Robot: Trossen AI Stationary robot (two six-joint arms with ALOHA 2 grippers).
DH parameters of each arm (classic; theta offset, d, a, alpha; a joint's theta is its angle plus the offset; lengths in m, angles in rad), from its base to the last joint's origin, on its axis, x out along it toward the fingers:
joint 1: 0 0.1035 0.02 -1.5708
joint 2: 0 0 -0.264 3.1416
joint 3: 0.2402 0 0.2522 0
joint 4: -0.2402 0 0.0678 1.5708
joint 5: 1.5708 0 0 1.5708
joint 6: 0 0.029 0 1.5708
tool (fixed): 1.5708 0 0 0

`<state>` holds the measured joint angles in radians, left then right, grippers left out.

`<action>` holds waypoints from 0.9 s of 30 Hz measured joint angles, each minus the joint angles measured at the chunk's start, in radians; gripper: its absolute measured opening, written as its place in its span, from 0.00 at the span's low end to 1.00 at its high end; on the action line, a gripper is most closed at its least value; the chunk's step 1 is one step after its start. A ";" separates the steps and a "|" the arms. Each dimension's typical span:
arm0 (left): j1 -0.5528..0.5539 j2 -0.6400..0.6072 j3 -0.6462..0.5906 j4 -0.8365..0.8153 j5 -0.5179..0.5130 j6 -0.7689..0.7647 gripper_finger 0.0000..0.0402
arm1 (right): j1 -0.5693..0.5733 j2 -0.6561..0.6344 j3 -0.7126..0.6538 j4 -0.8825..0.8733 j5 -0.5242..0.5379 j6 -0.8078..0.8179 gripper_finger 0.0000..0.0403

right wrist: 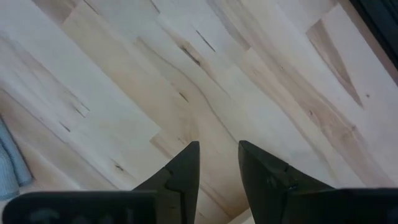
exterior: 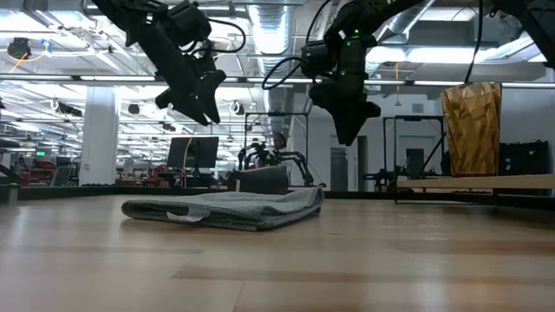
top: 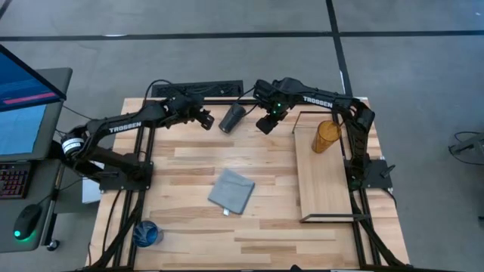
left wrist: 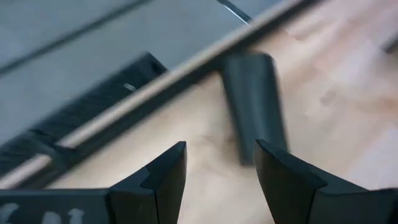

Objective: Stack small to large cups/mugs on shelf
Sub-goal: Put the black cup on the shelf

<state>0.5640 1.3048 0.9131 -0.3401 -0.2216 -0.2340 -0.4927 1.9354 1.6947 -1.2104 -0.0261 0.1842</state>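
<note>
The black cup (top: 232, 118) lies on its side near the table's far edge. My left gripper (top: 204, 117) hovers open just left of it, and the cup shows beyond the fingers in the left wrist view (left wrist: 252, 106). My right gripper (top: 266, 122) hovers open and empty just right of the cup, over bare tabletop (right wrist: 186, 81). The amber tumbler (top: 327, 136) stands upright on the far end of the shelf (top: 325, 181), and also shows in the low view (exterior: 473, 126). The blue cup (top: 146, 234) sits at the table's near left corner.
A grey-blue folded cloth (top: 231, 191) lies mid-table, and also shows in the low view (exterior: 225, 208). A black strip (top: 198, 89) lies along the far edge behind the cup. The shelf's wire frame (top: 329, 218) rims the right side. A monitor and mouse stand left of the table.
</note>
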 joint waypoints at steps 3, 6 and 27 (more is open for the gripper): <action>0.000 0.000 0.000 -0.037 0.108 -0.027 0.44 | 0.000 0.000 0.000 0.021 0.000 -0.001 0.33; -0.003 0.007 0.000 -0.052 0.138 -0.068 0.44 | 0.000 0.000 0.000 0.048 0.000 -0.002 0.33; -0.077 0.364 0.000 0.165 0.355 -0.199 0.44 | -0.040 0.000 0.053 0.101 0.000 -0.009 0.32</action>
<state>0.4867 1.6692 0.9134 -0.1755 0.1333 -0.4327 -0.5322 1.9350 1.7473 -1.1097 -0.0261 0.1753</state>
